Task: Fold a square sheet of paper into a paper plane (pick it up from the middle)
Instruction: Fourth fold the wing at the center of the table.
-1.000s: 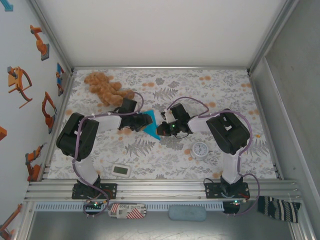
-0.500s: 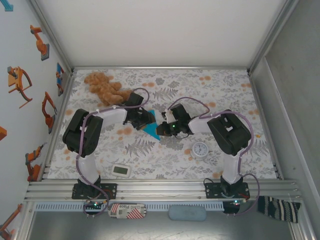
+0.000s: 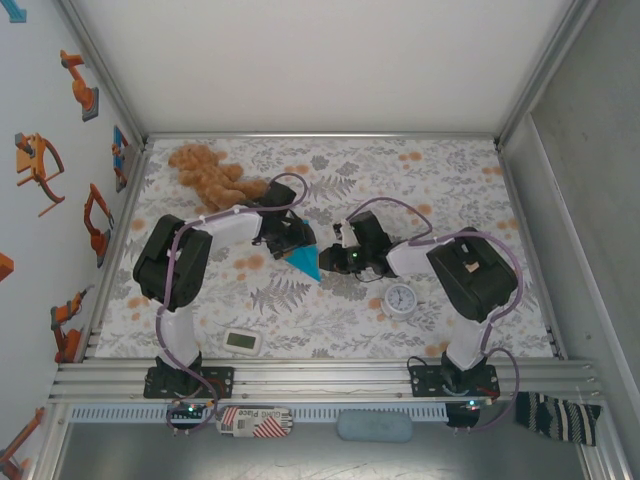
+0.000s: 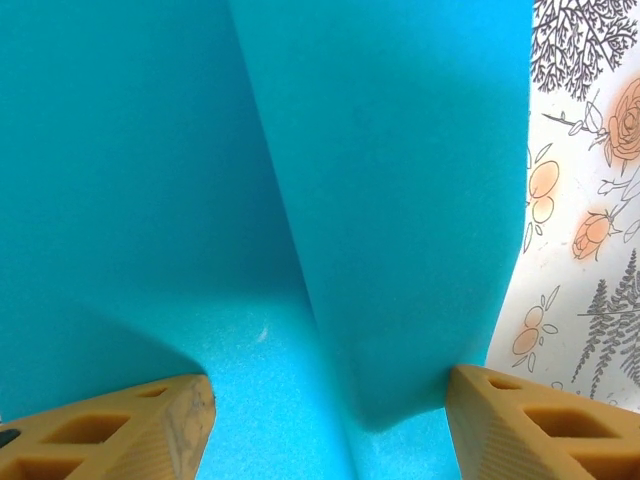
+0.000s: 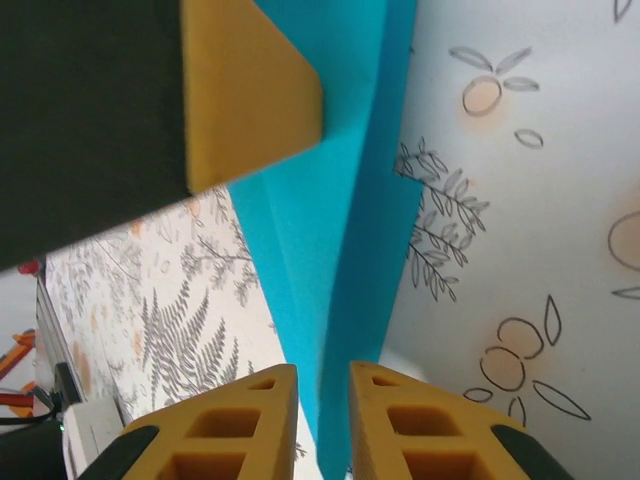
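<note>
**Finding 1: plane.** The plane (image 3: 303,262) lies on the desk (image 3: 450,190) between the two arms. It is a creased turquoise wedge with its tip toward the near edge. Its position is much as it was a second ago.

**Finding 2: left arm (image 3: 215,228).** The wrist has swung further over the far end of the plane. The jaws have been widening and now stand well apart. In the wrist view the fingers (image 4: 110,430) sit one on either side of the paper, and a raised fold runs between them. No pinch is evident.

**Finding 3: right arm (image 3: 420,255).** It has drawn back a little toward the clock (image 3: 401,298). The jaws, shut a second ago, now show a narrow slot. In the wrist view the plane's edge sits in that slot between the fingers (image 5: 240,420). I cannot tell whether they still press on it.

**Assessment.** Both arms appear to be letting go after working a crease, which suggests that this fold is set. The dart shape looks largely formed, so the task seems well advanced.

**Risk.** The flaps may spring open once freed. The right jaws may also drag the plane if they pull away before clearing its edge.
</note>
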Action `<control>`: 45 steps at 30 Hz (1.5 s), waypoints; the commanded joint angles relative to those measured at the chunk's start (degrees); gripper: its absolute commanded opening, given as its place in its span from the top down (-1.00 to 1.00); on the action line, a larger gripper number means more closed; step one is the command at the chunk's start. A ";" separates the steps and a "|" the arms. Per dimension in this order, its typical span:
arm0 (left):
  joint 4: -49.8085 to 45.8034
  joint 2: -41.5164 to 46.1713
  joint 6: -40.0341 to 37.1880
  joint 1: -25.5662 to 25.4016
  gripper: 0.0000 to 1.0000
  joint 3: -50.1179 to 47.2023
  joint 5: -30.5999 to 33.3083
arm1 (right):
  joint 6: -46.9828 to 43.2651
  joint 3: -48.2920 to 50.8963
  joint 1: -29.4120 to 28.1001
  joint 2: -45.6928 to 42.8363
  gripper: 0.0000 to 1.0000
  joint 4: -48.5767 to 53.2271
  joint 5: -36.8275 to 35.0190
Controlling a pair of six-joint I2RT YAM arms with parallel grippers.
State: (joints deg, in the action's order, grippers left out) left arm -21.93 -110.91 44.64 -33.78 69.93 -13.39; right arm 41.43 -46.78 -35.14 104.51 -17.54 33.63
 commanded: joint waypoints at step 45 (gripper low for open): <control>-11.10 -13.28 -2.72 -0.67 -0.40 -1.73 5.57 | -2.25 -2.28 -3.45 3.72 0.91 0.16 -0.23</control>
State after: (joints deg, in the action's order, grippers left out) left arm -26.39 -113.73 43.99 -34.15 73.56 -12.91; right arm 39.99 -47.77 -38.35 107.26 -18.68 33.63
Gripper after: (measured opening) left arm 0.695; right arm 0.049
